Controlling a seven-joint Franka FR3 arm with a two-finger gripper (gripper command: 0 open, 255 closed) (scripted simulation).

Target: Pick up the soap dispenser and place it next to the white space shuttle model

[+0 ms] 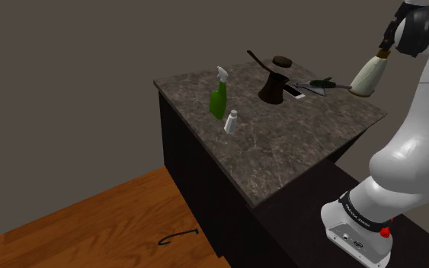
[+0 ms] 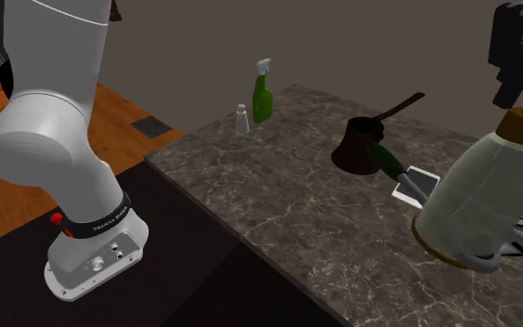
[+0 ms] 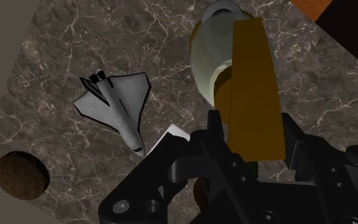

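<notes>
Hand (image 1: 388, 42) grips the dispenser (image 1: 369, 74) aloft over the tabletop (image 1: 281, 152) near the shuttle (image 3: 117, 102), so pickup looks done; lowering it beside the shuttle and releasing remain.

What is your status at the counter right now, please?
Hand shut on soap dispenser, tilted, lifted off the counter. Shuttle model lies close by. Phone by its nose.

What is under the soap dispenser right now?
Dark marble countertop, with the soap dispenser held clear above it and the space shuttle model lying alongside. The dispenser's body covers the spot directly below.
</notes>
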